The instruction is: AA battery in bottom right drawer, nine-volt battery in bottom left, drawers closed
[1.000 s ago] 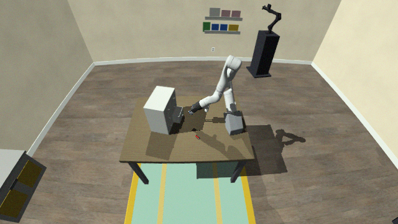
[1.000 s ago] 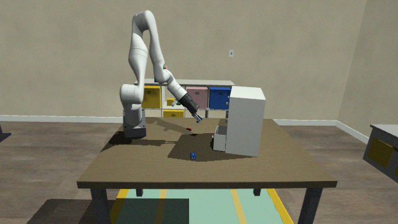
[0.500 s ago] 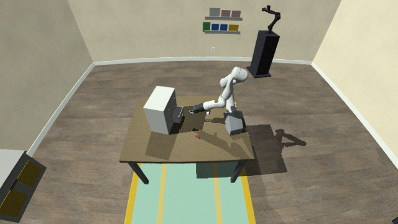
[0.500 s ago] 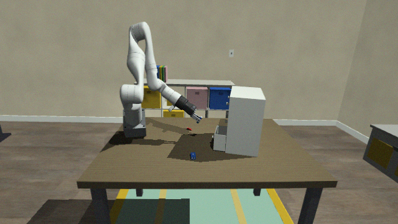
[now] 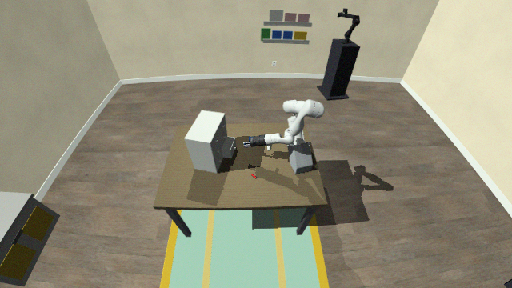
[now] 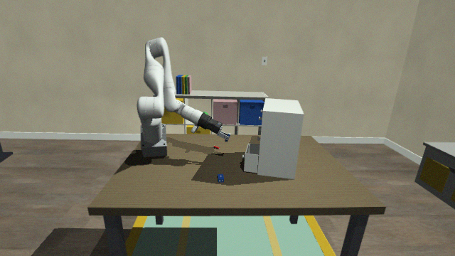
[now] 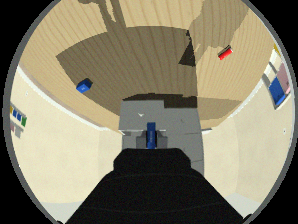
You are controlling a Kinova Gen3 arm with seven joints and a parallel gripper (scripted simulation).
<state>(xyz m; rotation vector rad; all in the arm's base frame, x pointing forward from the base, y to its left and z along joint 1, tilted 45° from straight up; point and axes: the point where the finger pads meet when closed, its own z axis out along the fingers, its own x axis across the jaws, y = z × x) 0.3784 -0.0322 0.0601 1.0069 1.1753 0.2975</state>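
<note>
My gripper (image 5: 245, 145) (image 6: 226, 136) (image 7: 151, 136) is shut on the blue AA battery (image 7: 151, 129). It slants down toward the chest, in front of it and higher than the open drawer, with a gap between. The white-grey chest (image 5: 204, 154) (image 6: 279, 142) (image 7: 192, 147) stands upright. Its right bottom drawer (image 5: 229, 150) (image 6: 251, 163) (image 7: 131, 117) is partly out and looks level; its inside is mostly hidden. The left bottom drawer (image 7: 181, 125) looks pushed in. The blue nine-volt battery (image 6: 220, 178) (image 7: 84, 86) lies on the table.
A small red thing (image 5: 254, 176) (image 6: 216, 147) (image 7: 226, 53) lies on the wooden table (image 5: 240, 196) (image 6: 185, 195), off toward the chest's left side. The chest's shadow falls over the area in front of the drawers.
</note>
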